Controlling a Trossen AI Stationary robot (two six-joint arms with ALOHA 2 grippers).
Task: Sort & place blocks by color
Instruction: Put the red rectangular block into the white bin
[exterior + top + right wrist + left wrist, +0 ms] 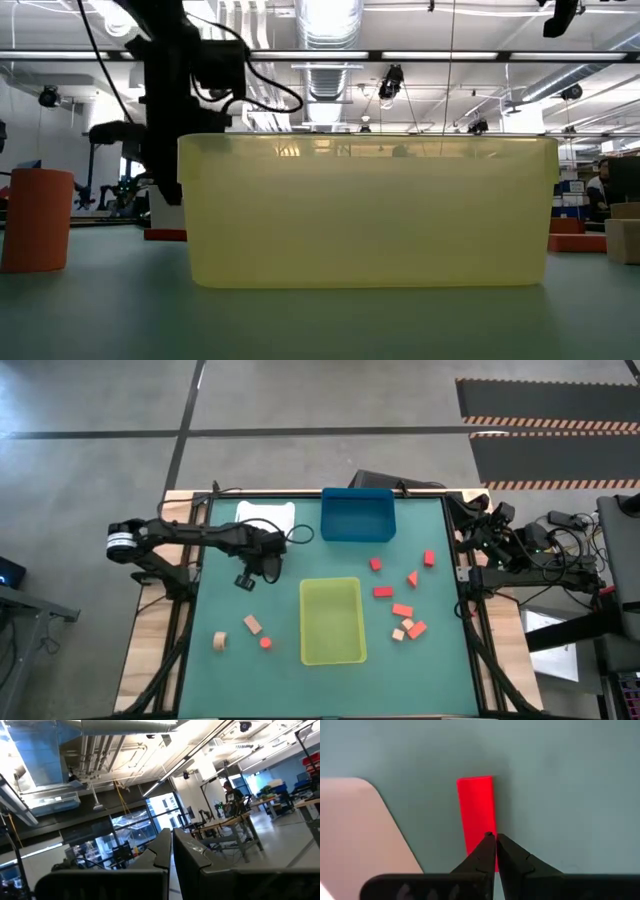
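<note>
Blocks are what we sort, and the nearest one to our left pincer (495, 851) is a bright red bar (476, 820) lying flat on the surface (560, 780) just beneath and ahead of the tips. The pincer's fingers are pressed together and hold nothing; we judge it is poised above the bar, not gripping it. The bar looks smooth, straight-edged and rectangular, its long side in line with the fingers. Just beside the pincer, a pale rounded-cornered white sheet lies close to the bar. Farther off stand the translucent yellow-green bin (331, 620) with soft corners and the blue bin (357, 514). Beyond those, across the surface, coral and tan blocks (402, 610) lie scattered, cubes and wedges still unsorted. Our right pincer (172, 845) waits folded at the far edge, fingers closed on nothing.
</note>
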